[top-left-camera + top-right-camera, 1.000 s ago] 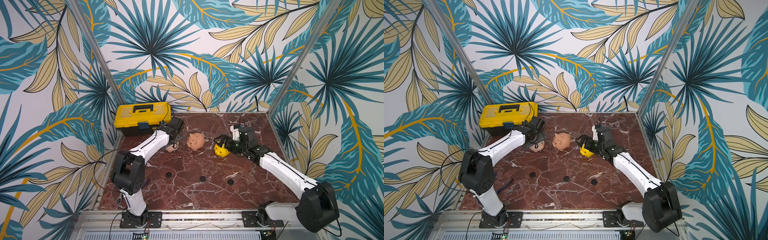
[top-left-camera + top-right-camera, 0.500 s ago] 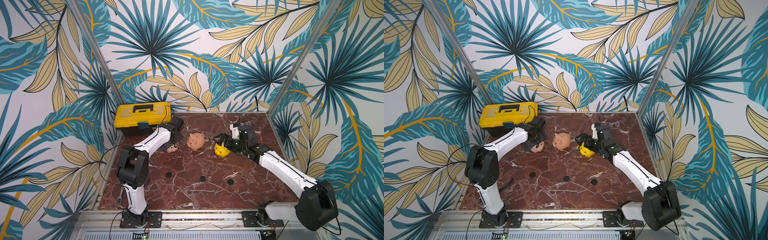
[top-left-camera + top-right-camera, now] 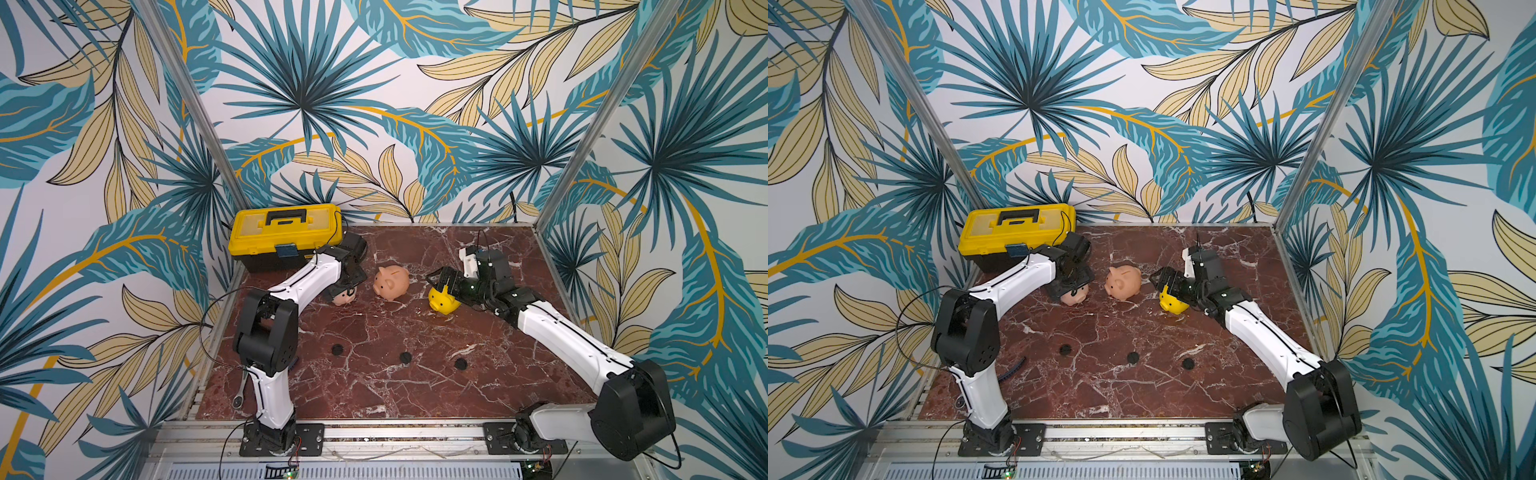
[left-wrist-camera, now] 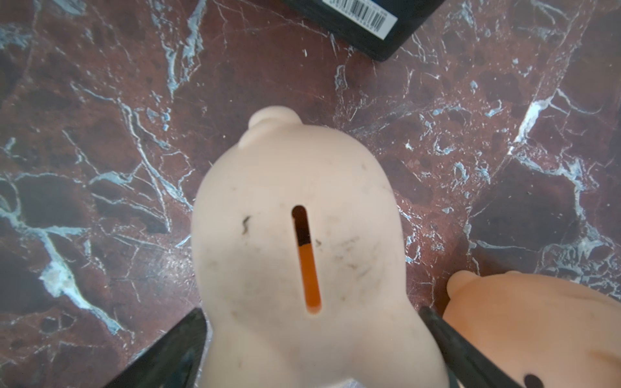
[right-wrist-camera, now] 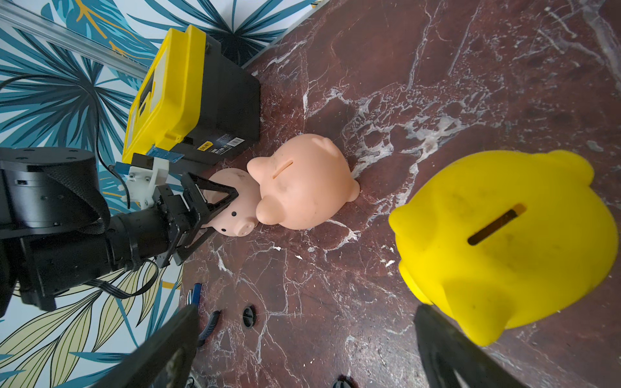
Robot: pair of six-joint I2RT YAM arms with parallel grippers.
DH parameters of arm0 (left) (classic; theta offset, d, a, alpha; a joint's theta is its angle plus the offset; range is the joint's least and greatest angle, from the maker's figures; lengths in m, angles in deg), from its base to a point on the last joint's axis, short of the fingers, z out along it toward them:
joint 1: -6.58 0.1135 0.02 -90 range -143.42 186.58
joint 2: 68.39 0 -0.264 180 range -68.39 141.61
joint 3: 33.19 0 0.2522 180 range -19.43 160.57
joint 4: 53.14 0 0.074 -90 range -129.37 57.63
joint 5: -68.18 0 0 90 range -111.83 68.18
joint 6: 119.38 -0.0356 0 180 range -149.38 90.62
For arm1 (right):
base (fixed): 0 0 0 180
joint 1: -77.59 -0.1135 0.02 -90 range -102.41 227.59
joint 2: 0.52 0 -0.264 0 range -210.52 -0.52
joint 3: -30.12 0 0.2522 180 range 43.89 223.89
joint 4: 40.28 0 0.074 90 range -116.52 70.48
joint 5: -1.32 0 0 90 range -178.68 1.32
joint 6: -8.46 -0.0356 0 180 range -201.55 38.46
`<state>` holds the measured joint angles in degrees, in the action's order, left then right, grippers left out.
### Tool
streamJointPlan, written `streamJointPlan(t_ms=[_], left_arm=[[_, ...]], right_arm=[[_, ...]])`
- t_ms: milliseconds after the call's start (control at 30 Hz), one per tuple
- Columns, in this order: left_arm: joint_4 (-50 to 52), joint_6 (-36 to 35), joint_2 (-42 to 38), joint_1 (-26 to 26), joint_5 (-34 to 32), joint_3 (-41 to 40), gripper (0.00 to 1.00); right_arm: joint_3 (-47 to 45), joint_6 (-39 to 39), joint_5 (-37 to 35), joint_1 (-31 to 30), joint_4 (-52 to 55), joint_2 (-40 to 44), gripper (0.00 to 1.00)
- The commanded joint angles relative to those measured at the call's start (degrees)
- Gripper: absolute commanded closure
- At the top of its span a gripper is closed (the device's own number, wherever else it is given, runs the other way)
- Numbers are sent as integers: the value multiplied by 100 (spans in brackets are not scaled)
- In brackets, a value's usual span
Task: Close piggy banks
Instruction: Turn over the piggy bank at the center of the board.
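The left arm's elbow has shifted slightly. The left claw [image 3: 348, 286] stays astride the pale pink piggy bank [image 3: 343, 296], mid-left in a top view, spread wide; whether it grips I cannot tell. The right claw [image 5: 305, 310] gapes beside the yellow piggy bank [image 5: 504, 235]. The black plugs [image 3: 405, 357] lie untouched at lower centre, so nothing is closed yet.

Hidden and cropped parts, left arm.
In both top views the left gripper [image 3: 347, 286] covers the pale pink piggy bank [image 3: 344, 296] except its face; the left wrist view crops its head, the peach piggy bank [image 4: 537, 332] and the toolbox [image 4: 356, 20]; grip contact unclear.
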<state>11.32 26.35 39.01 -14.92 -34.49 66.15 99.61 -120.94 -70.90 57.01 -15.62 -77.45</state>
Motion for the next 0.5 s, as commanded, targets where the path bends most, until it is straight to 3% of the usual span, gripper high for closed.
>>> streamJointPlan(t_ms=[0, 167, 467], left_arm=[[89, -469, -15, 47, 106, 215, 7], [87, -714, -67, 62, 27, 136, 14], [80, -1114, -218, 63, 133, 47, 17]], right_arm=[[53, 46, -95, -34, 104, 12, 0], [41, 7, -138, -59, 105, 20, 0], [52, -62, -170, -145, 104, 23, 0]])
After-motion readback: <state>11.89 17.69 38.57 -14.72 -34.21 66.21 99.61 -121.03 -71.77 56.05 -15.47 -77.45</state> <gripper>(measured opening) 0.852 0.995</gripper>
